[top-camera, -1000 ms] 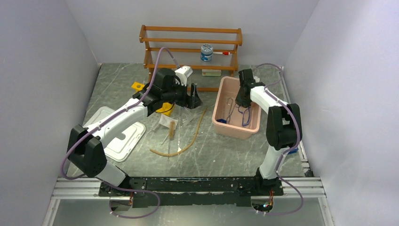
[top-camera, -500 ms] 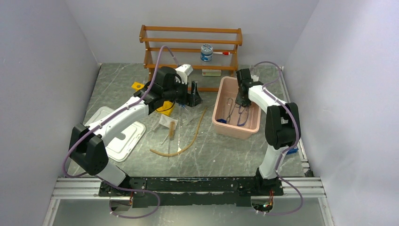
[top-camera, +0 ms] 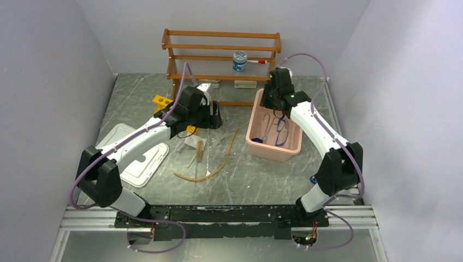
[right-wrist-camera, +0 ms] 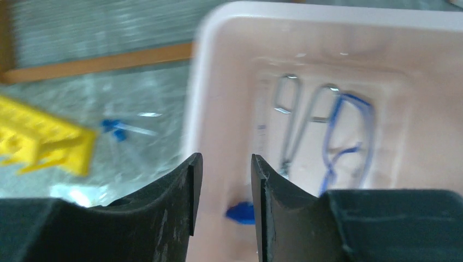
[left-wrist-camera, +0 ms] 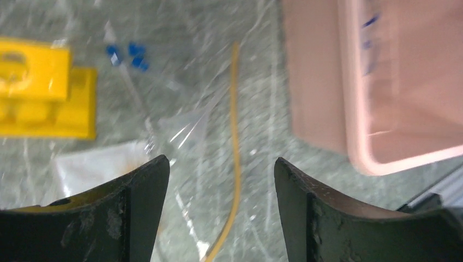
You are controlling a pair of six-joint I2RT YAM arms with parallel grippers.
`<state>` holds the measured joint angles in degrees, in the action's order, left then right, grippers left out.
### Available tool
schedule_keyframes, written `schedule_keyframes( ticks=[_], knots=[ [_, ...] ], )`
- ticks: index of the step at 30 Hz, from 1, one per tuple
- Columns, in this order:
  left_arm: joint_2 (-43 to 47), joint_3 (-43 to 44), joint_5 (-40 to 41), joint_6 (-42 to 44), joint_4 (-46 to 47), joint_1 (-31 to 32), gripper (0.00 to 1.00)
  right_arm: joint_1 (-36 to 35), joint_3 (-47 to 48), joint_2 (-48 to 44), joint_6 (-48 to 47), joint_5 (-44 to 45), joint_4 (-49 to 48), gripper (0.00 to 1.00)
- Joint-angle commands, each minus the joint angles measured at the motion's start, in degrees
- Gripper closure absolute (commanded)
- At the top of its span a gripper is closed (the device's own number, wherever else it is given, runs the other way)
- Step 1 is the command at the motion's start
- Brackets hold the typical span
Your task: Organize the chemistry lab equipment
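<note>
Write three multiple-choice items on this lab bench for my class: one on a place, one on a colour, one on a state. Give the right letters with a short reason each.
1. Where do the clamps lie relative to the pink tub?
A) beside it
B) inside it
C) under it

2. What colour is the test-tube rack?
A) yellow
B) green
C) red

3. How do the fingers of the left gripper stand?
A) shut tight
B) shut on something
C) apart, with nothing between them

Answers:
1 B: the right wrist view shows the metal and blue clamps on the tub's floor.
2 A: both wrist views show a bright yellow block.
3 C: the left wrist view shows a wide gap with only the table behind it.
</note>
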<state>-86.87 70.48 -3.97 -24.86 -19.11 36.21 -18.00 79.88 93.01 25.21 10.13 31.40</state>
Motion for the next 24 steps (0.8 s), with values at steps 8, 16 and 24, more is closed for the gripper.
schedule_keyframes(
  ticks=[8, 16, 24],
  knots=[
    [3.4, -12.9, 6.8, -4.9, -14.3, -1.3, 0.22, -14.8, -6.6, -8.4, 4.7, -6.2, -10.7, 0.56],
    [1.1, -17.7, 0.0, -4.1, -13.3, -1.2, 0.51, -17.0, -9.0, -10.1, 6.0, -4.5, -10.6, 0.57],
    [-3.0, -19.9, 0.6, -3.4, -10.8, -1.2, 0.56, -17.8, -12.1, -13.4, 7.5, -3.8, -11.2, 0.59]
  ],
)
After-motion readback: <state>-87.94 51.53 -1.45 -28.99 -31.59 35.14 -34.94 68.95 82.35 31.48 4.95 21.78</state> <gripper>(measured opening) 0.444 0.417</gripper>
